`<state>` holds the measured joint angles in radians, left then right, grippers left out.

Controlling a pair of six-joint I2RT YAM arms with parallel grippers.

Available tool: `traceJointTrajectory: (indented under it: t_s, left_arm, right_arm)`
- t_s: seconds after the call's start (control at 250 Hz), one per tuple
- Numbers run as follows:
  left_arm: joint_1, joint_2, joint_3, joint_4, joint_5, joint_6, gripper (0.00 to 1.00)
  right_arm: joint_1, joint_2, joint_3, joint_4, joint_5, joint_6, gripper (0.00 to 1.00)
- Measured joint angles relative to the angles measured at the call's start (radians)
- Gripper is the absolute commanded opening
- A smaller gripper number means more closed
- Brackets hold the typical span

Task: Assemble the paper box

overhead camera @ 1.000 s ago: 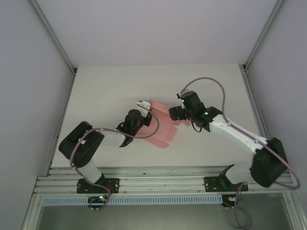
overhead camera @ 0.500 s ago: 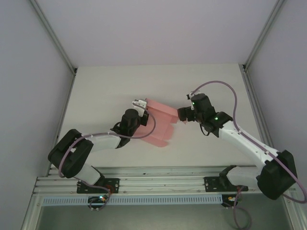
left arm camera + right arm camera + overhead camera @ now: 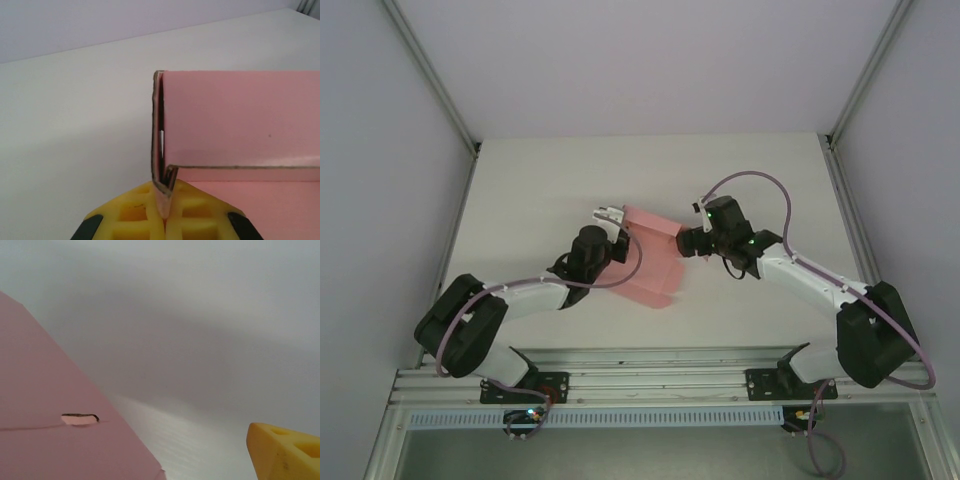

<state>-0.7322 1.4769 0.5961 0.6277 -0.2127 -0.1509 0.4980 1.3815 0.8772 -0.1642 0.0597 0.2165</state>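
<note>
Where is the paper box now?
Top view: the paper box is central on the table, between the left gripper, pinching its edge, and the right gripper.

Soft, even overhead light fills the white enclosure and leaves shadows faint around the paper box. Just ahead of the left gripper the card edge is sharp, while beyond the right gripper the backdrop melts into a grey, unfocused haze.

Paper box showing plain pale pink. Left gripper showing yellow gridded pads with black edging. Table looking plain white. Left arm and right arm showing white links, black joints.
</note>
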Motion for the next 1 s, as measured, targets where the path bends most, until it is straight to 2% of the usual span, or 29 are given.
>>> traceJointTrajectory:
  t_s: [0.132, 0.252, 0.567, 0.763, 0.998]
  left_arm:
    - [0.006, 0.000, 0.000, -0.002, -0.013, -0.021, 0.00]
    - [0.005, 0.000, 0.000, -0.016, -0.019, -0.042, 0.00]
    - [0.001, -0.003, 0.035, -0.071, -0.031, -0.090, 0.00]
    - [0.001, -0.023, 0.042, -0.087, -0.031, -0.105, 0.00]
    - [0.001, -0.027, 0.042, -0.106, -0.020, -0.111, 0.00]
  right_arm:
    - [0.000, -0.010, -0.072, 0.136, -0.003, 0.032, 1.00]
    - [0.000, -0.065, -0.132, 0.187, 0.031, 0.064, 1.00]
    - [0.000, -0.289, -0.225, 0.137, 0.150, 0.101, 1.00]
    - [0.000, -0.289, -0.273, 0.075, 0.184, 0.106, 1.00]
    - [0.000, -0.196, -0.253, 0.095, 0.207, 0.103, 1.00]
